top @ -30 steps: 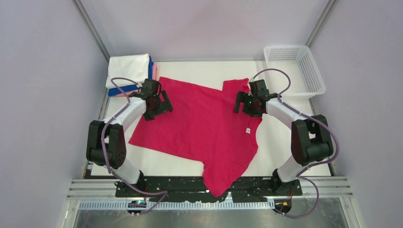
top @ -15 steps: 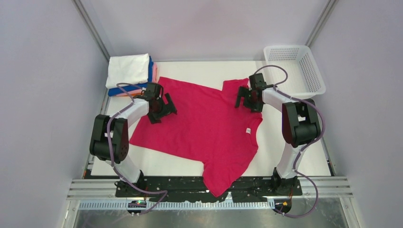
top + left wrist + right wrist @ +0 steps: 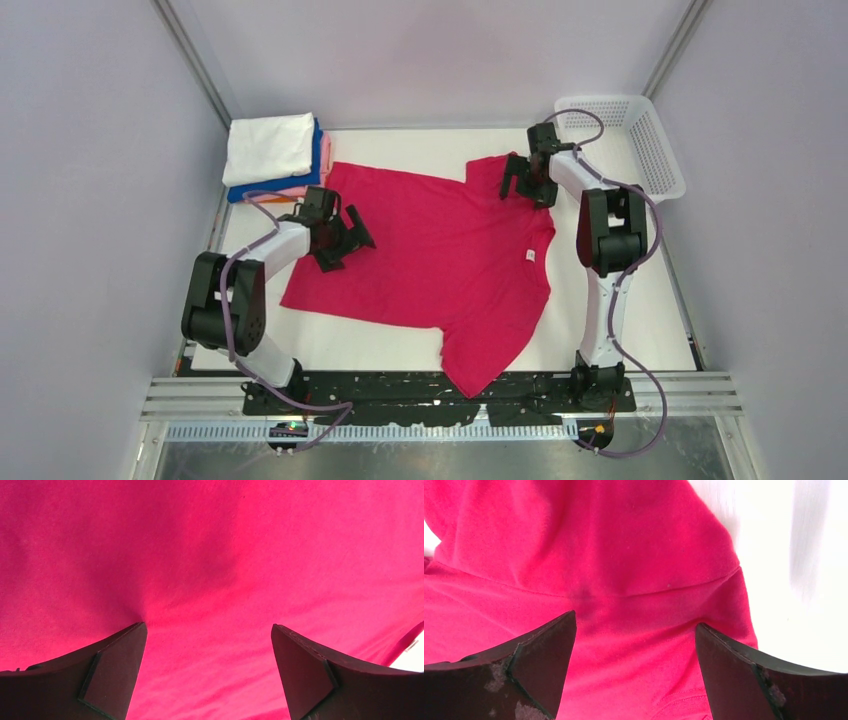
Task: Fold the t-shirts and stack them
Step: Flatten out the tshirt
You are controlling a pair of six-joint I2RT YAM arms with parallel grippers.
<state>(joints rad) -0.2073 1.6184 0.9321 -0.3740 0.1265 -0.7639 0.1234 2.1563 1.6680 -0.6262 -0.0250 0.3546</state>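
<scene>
A magenta-red t-shirt (image 3: 440, 250) lies spread on the white table, one sleeve hanging over the near edge, its small neck label (image 3: 527, 257) on the right. My left gripper (image 3: 345, 243) is open and rests low over the shirt's left part; the left wrist view (image 3: 210, 580) shows only red cloth between its fingers (image 3: 115, 670). My right gripper (image 3: 522, 185) is open over the far right sleeve, whose fold shows in the right wrist view (image 3: 589, 555). A stack of folded shirts (image 3: 272, 150), white on top with blue, pink and orange beneath, sits at the far left.
A white plastic mesh basket (image 3: 625, 150) stands at the far right corner, just beyond the right gripper. Grey walls close in the left, right and back sides. Bare white table (image 3: 620, 290) shows to the right of the shirt.
The right gripper has moved toward the far edge onto the sleeve. The left gripper has shifted nearer and a little right. The shirt has slid up the table, with less hanging over the near edge.
</scene>
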